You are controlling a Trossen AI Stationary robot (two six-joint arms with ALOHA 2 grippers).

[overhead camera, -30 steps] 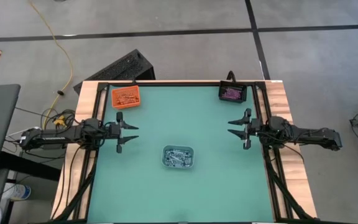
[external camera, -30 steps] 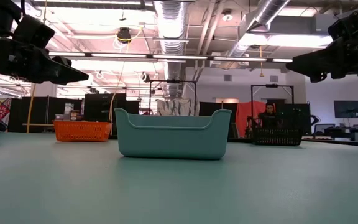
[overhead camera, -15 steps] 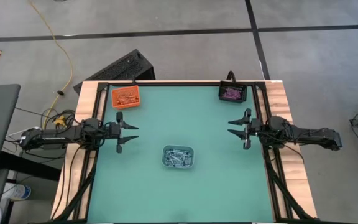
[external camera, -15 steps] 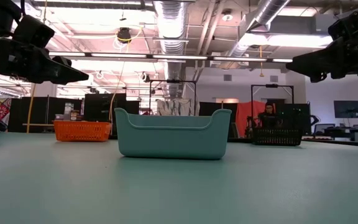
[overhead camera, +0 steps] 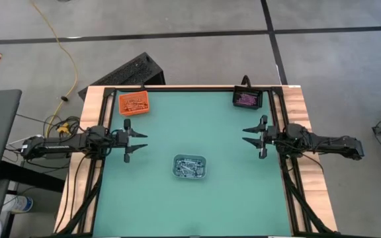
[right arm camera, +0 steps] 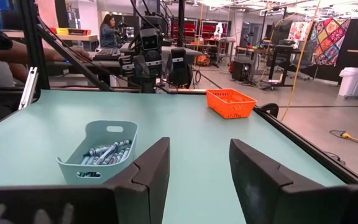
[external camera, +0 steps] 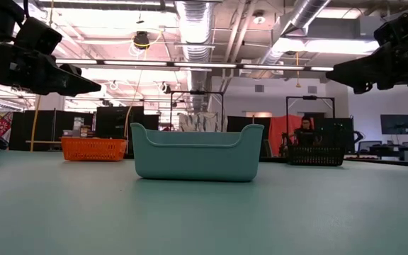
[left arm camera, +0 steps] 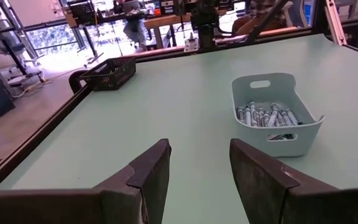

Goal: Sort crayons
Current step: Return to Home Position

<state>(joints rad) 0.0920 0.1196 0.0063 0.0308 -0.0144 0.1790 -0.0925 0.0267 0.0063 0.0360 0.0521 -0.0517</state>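
Parking left end effector (overhead camera: 144, 141) at nine o'clock, right end effector (overhead camera: 245, 135) at three, both partly open, empty: likely homed. Separating crayons (overhead camera: 189, 166) by colour: orange tray (overhead camera: 120, 104) eleven, black tray (overhead camera: 235, 99) one, grey tray (overhead camera: 175, 166) six.

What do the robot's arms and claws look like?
The left arm and right arm are long, thin and black, built from jointed segments. The left gripper and right gripper each have two dark, pointed fingers with flat, matte inner faces.
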